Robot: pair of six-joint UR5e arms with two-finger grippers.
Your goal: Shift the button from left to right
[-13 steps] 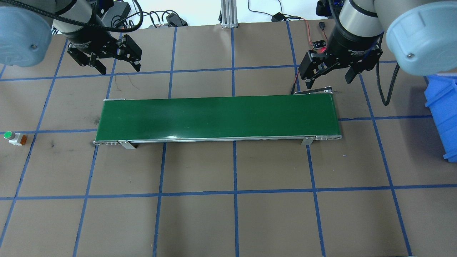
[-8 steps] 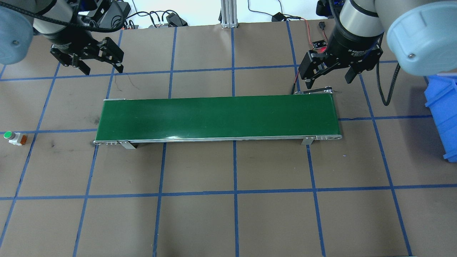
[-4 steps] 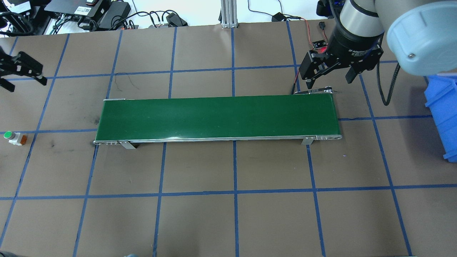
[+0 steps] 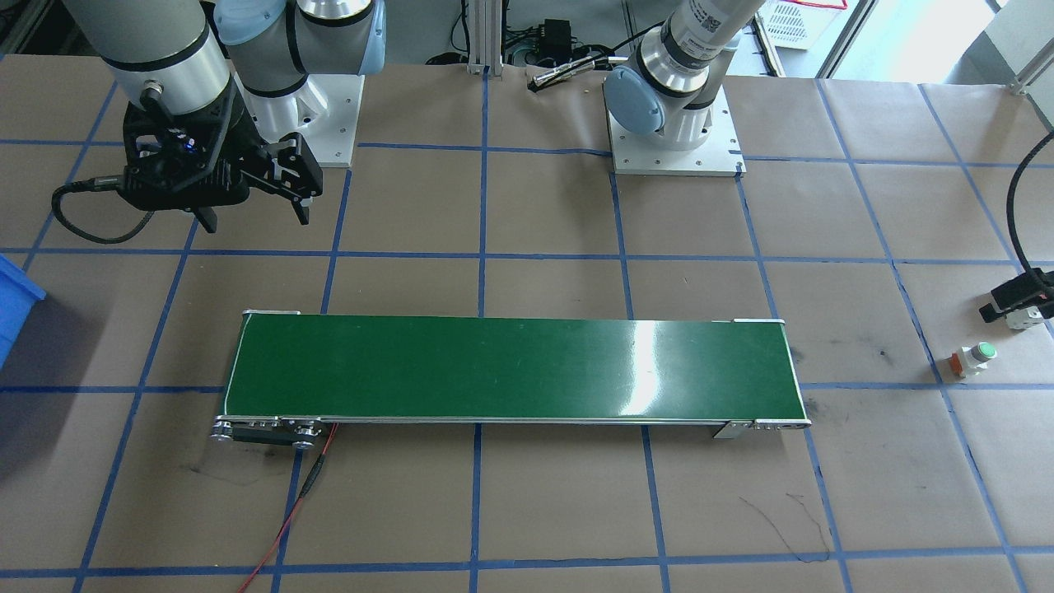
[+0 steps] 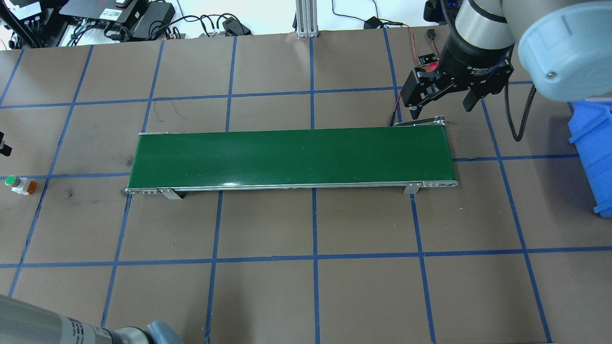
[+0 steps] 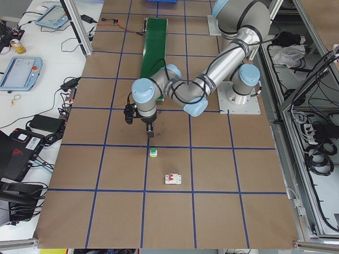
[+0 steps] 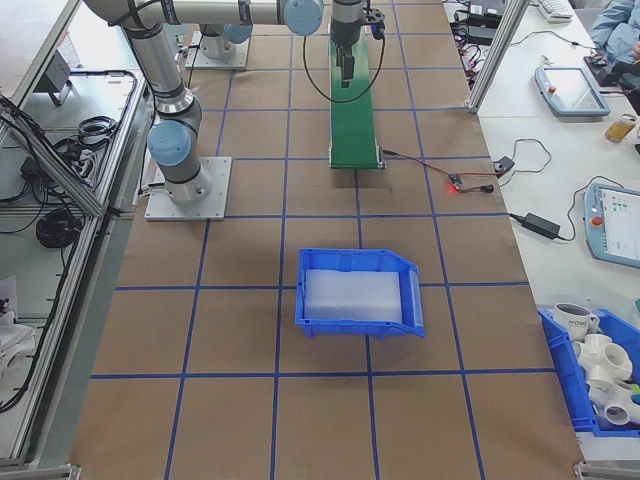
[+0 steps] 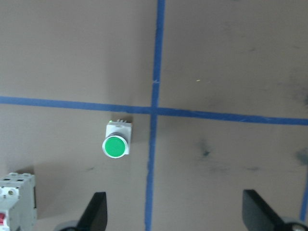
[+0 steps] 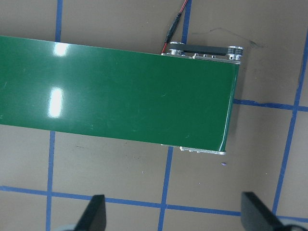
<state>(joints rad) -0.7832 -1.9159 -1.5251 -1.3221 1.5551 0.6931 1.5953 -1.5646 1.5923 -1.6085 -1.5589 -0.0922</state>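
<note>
Button (image 8: 116,146) sits free on your desk (image 8: 231,62) near its left edge; left hand (image 8: 173,214) hovers spread above; right hand (image 5: 442,102) spread over conveyor (image 5: 291,157).

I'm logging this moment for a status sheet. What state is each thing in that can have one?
button: lying on the table, ungrasped, green cap toward the left wrist camera.
left gripper: open, above the table near the button, holding nothing.
right gripper: open, empty, over the conveyor's end.
conveyor belt: nothing on it.
circuit breaker: lying on the table, untouched.
blue bin: upright on the table.
</note>
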